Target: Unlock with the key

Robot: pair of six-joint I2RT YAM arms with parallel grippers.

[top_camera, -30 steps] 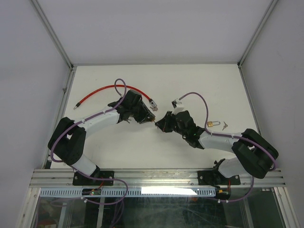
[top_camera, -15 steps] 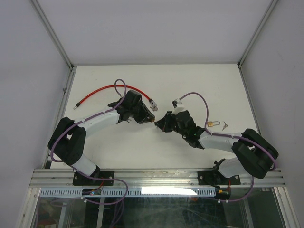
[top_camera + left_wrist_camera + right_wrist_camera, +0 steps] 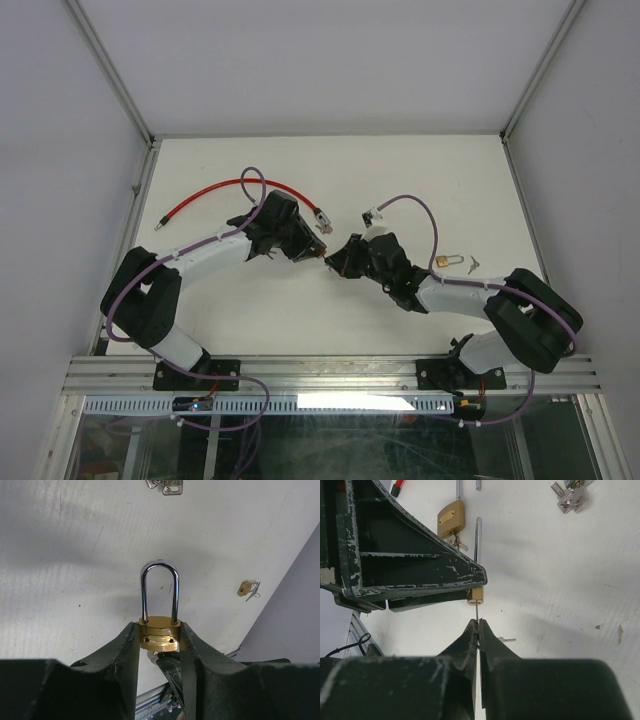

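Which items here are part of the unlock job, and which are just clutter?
In use: padlock, clamped in the left gripper; key, pinched in the right gripper, tip at the padlock's base.
Lying about: red cable; second padlock; small padlock with keys; loose keys.

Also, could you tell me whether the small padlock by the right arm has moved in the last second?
No. The small padlock lies where it did, just as far from the table's right edge.

Looks like a robotics lab test cell: white table (image 3: 260,310) boxed in by plain panels (image 3: 320,60) on aluminium framing (image 3: 110,70), slotted cable duct (image 3: 130,404) beneath the near rail (image 3: 330,372)
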